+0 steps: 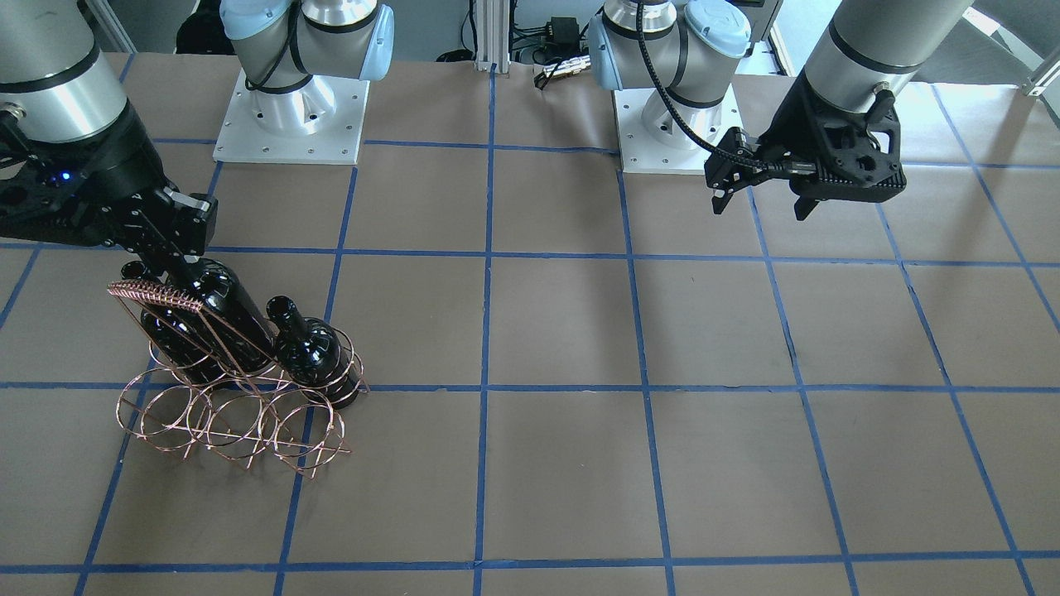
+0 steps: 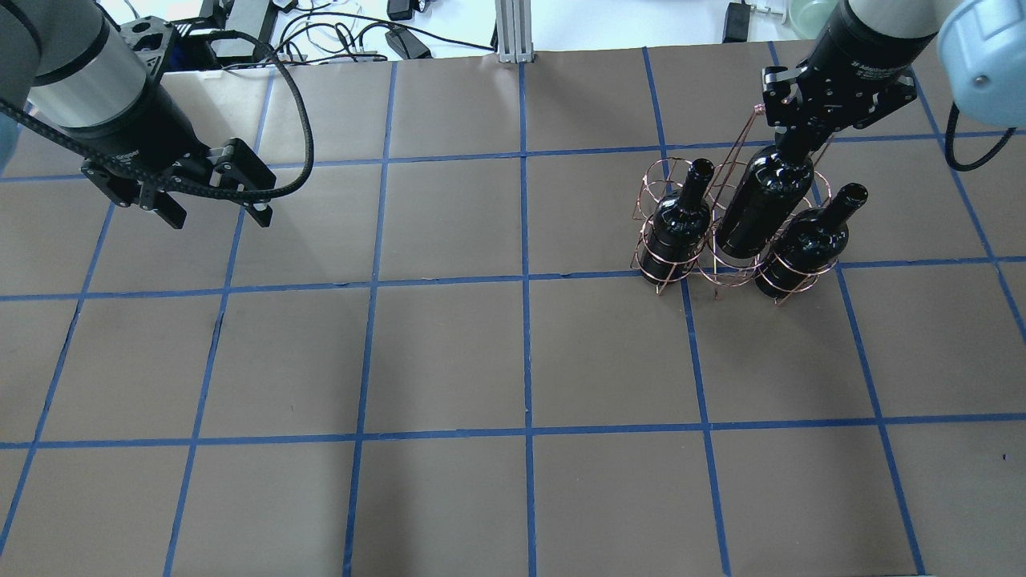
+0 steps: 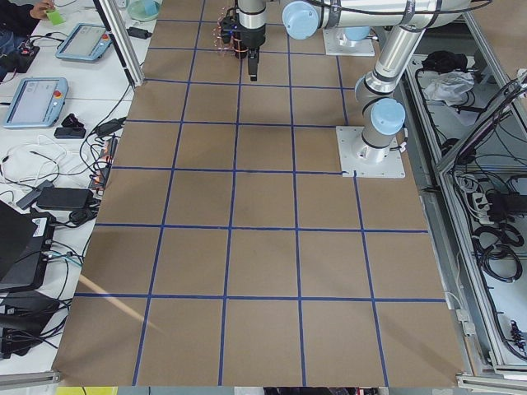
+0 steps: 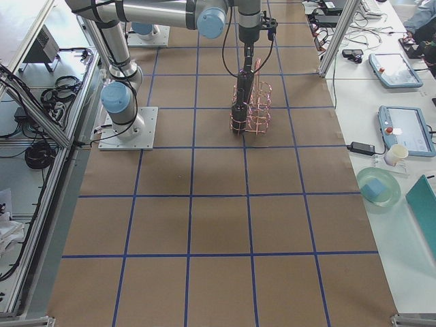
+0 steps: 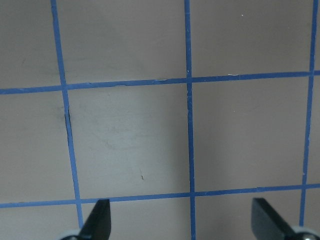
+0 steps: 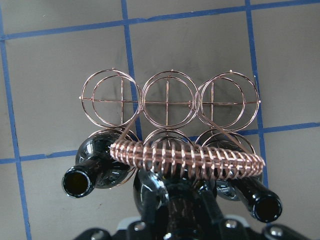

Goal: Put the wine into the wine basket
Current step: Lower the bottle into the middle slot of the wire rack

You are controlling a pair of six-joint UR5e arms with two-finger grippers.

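The copper wire wine basket (image 2: pixel 664 173) stands at the right of the overhead view; its three far rings (image 6: pixel 167 97) are empty. Two black bottles (image 2: pixel 678 224) (image 2: pixel 809 240) sit in the outer rings of the robot-side row. My right gripper (image 2: pixel 796 146) is shut on the neck of a third black wine bottle (image 2: pixel 763 207), held tilted with its lower part inside the middle ring. Whether its base rests on the bottom is not visible. In the front-facing view that bottle (image 1: pixel 225 319) stands behind the coiled handle (image 1: pixel 156 295). My left gripper (image 2: pixel 216 212) is open and empty, far from the basket.
The brown table (image 2: pixel 449 361) carries a blue tape grid. Both arm bases (image 1: pixel 290 116) (image 1: pixel 675 124) are bolted at the robot's edge. Cables and boxes (image 2: pixel 353 32) lie beyond the far edge. Under the left gripper (image 5: pixel 182 222) there is only bare table.
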